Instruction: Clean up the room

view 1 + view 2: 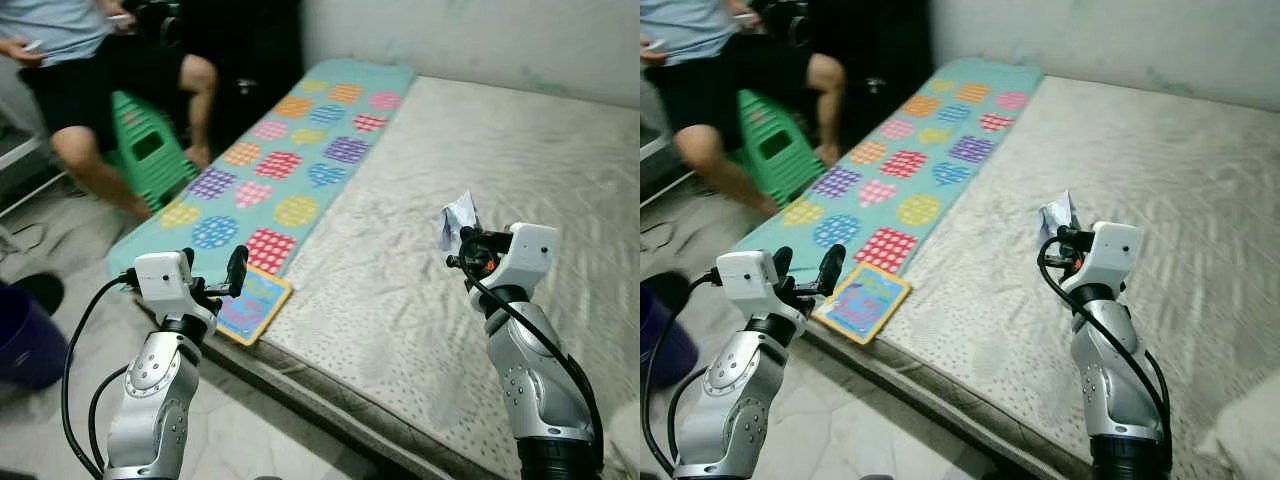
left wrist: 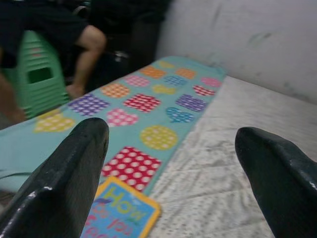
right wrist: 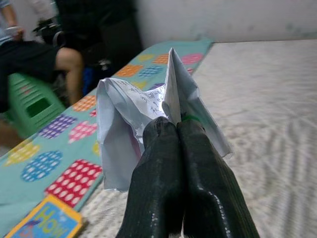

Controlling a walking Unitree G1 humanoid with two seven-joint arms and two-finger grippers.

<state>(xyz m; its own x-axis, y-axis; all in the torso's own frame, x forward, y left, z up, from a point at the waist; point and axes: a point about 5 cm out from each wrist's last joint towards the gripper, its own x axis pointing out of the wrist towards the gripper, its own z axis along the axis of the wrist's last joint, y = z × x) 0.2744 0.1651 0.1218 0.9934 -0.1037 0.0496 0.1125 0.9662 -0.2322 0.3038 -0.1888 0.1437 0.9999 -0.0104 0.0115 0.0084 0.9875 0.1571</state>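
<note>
- At the upper left of the head views, a seated person (image 1: 90, 80) is being cut off by the frame edge, blurred, with a green stool (image 1: 145, 145) beside the legs.
- Right of centre, the right end effector (image 1: 458, 240) is pinching a crumpled paper (image 3: 143, 124) above the bare mattress (image 1: 480, 180); its writing is too small to read.
- Lower left, the left end effector (image 1: 215, 275) is hanging wide apart over a book (image 1: 252, 303) lying at the mattress edge.
- A patterned mat (image 1: 290, 160) is running along the mattress's left side.
</note>
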